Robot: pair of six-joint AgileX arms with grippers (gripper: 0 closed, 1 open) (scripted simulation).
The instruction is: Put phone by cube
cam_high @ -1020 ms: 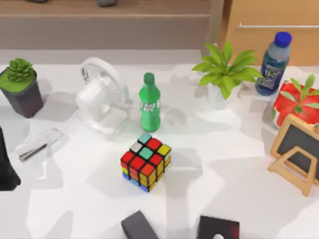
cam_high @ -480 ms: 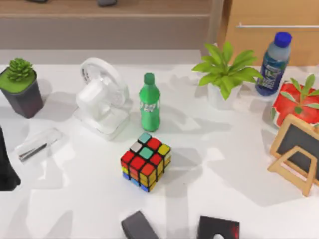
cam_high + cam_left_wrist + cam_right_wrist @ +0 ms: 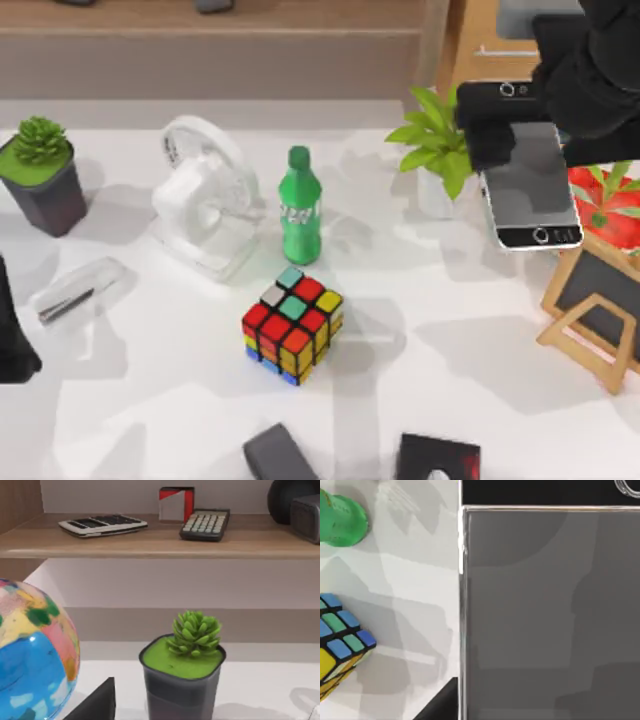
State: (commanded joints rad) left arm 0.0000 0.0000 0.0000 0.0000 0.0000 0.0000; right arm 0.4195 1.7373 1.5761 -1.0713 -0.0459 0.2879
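Observation:
The cube (image 3: 292,325), a puzzle cube with a black grid and coloured stickers, rests on the white table near the middle. Up at the back right, my right gripper (image 3: 535,130) is shut on the phone (image 3: 532,195), holding it in the air with its grey screen up and its round home button toward the front. The phone is far to the right of the cube and behind it. In the right wrist view the phone's screen (image 3: 550,615) is close up, with the cube (image 3: 340,645) on the table beyond it. My left arm (image 3: 12,335) is parked at the table's left edge.
Behind the cube stand a green bottle (image 3: 298,205) and a white fan (image 3: 205,200). A leafy plant (image 3: 440,150), a red pot (image 3: 610,215) and a small easel board (image 3: 592,310) crowd the right side. A dark grey block (image 3: 278,455) and a black square piece (image 3: 437,458) lie at the front edge.
My right arm has come into the top view at the back right with the phone in its grip, now covering the blue bottle. The cube and the left arm have not moved.

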